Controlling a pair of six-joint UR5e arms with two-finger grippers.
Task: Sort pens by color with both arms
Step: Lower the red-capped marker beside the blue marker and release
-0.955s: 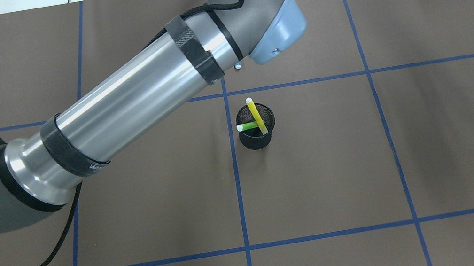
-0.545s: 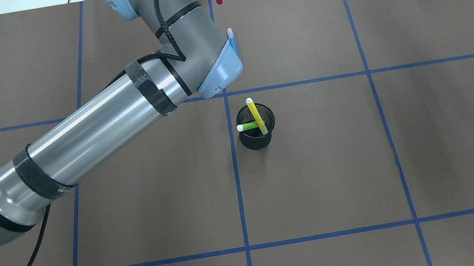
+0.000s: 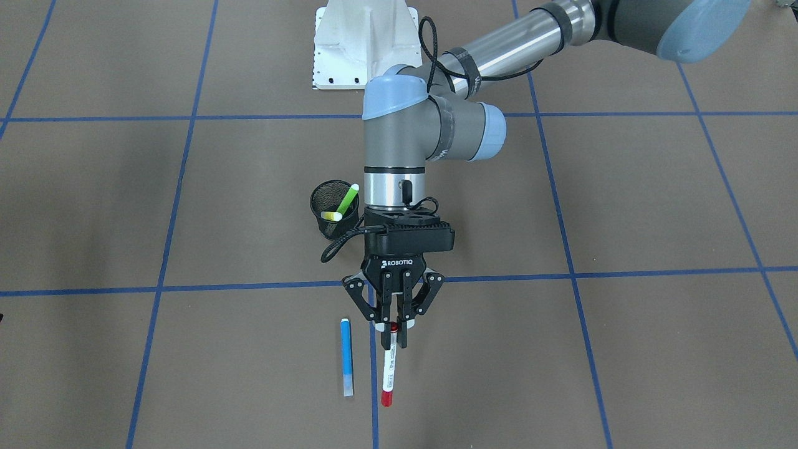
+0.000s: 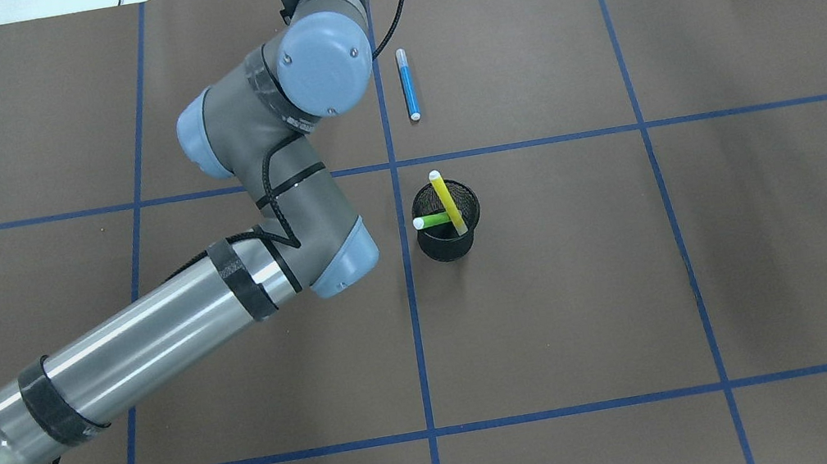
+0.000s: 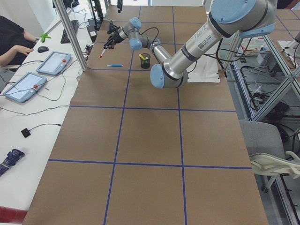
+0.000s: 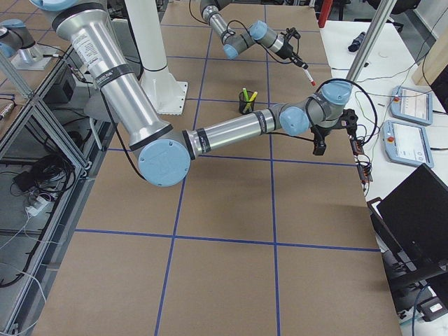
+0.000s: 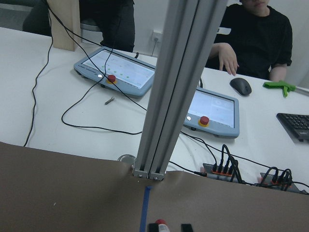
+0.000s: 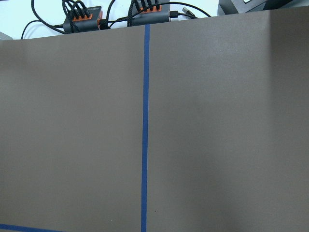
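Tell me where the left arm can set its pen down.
Bare: the far square on the robot's left of the centre tape line, beside the left gripper holding the red-capped pen. Crowded: the blue pen lies just across that line; the cup stands nearer the robot.

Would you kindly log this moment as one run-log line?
left claw: shut on red-capped white pen | blue pen: lying on table | green pen, yellow pen: in mesh cup | right claw: open, empty

My matt black left gripper [image 3: 394, 337] is pinching the glossy plastic white pen [image 3: 389, 369]. Just beside it, the smooth blue pen [image 3: 346, 357] is lying on matt brown paper [image 3: 561, 374]. Behind my wrist, a black wire mesh cup [image 3: 325, 201] is standing.
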